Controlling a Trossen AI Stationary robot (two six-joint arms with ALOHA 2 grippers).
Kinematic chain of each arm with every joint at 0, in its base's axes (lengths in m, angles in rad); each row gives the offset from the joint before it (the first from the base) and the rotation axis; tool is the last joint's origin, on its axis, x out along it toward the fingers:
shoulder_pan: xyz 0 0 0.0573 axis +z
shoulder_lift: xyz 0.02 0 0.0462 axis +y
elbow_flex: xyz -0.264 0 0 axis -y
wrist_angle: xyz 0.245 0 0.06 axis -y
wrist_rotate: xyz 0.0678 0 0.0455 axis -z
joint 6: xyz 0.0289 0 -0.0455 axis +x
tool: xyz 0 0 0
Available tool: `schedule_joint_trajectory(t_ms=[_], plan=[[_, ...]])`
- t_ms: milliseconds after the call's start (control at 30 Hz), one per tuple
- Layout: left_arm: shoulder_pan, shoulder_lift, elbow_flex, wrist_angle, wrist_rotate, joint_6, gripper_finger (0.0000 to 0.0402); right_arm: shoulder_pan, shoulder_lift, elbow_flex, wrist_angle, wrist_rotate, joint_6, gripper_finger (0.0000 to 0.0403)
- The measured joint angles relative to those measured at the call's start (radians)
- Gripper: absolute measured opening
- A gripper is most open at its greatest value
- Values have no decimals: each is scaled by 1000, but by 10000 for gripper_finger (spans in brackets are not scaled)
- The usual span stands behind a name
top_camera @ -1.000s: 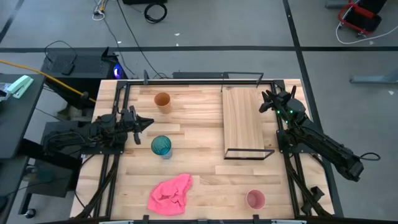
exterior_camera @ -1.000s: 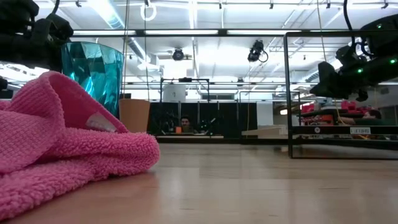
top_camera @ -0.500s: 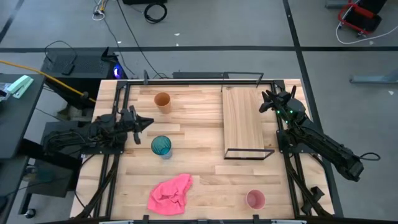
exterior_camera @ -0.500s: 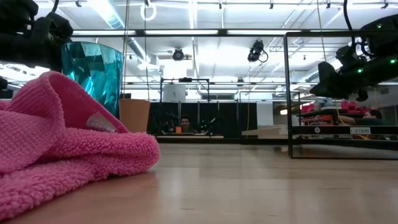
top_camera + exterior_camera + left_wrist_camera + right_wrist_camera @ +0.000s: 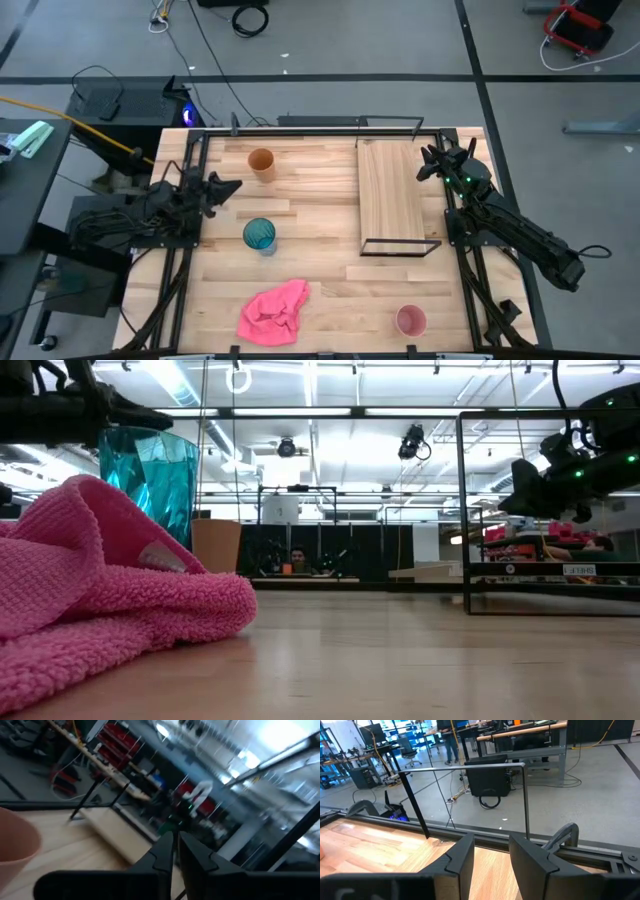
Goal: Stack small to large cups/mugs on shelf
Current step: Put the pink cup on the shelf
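The orange cup (image 5: pixel 261 163) stands upright at the far left of the table and also shows in the left wrist view (image 5: pixel 15 840). The teal cup (image 5: pixel 259 235) stands near the middle left. The pink cup (image 5: pixel 411 320) stands at the near right. The shelf (image 5: pixel 397 197), a pale board in a black wire frame, lies at the right. My left gripper (image 5: pixel 233 184) is shut and empty, between the orange and teal cups and left of both. My right gripper (image 5: pixel 425 165) is open and empty at the shelf's far right corner.
A pink cloth (image 5: pixel 273 312) lies crumpled near the front edge, left of the middle; in the low view it (image 5: pixel 100 590) hides much of the table's left. The shelf's wire frame (image 5: pixel 470 767) rises at its far end. Bare tabletop (image 5: pixel 320 200) lies between the cups and the shelf.
My left gripper has moved a little toward the table's far edge, toward the orange cup, and has risen and turned markedly. My right arm and the cups have kept still.
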Motion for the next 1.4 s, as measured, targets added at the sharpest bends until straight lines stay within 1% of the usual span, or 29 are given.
schedule_joint_trajectory(t_ms=[133,233,367,400,467,600,667,733,800,967,1033,1133,1233,1400], plan=[[0,0,0,35,-6,4,30,0,0,0,0,0,-1,130],[0,0,0,36,-37,-14,28,0,0,0,0,0,-1,130],[0,0,0,50,-47,-116,33,0,0,0,1,0,2,130],[0,0,0,59,-49,-144,34,0,0,0,1,0,28,130],[0,0,0,79,-57,-171,37,0,0,4,1,0,177,130],[0,0,0,124,-65,-159,38,0,0,42,11,0,588,130],[0,0,0,151,-67,-151,35,0,0,68,9,-10,748,130],[0,0,0,169,-67,-150,32,0,0,100,8,-25,840,130],[0,0,0,176,-68,-134,29,0,0,138,9,-27,879,130],[0,0,0,178,-68,-77,25,0,0,229,8,-27,828,130],[0,0,0,178,-68,-51,27,0,0,268,9,-42,810,130],[0,0,0,178,-68,-23,31,0,1,332,9,-56,741,130],[0,0,0,177,-68,-20,34,0,1,399,11,-113,653,130],[0,0,0,177,-68,-17,36,0,1,513,9,-253,524,130]])
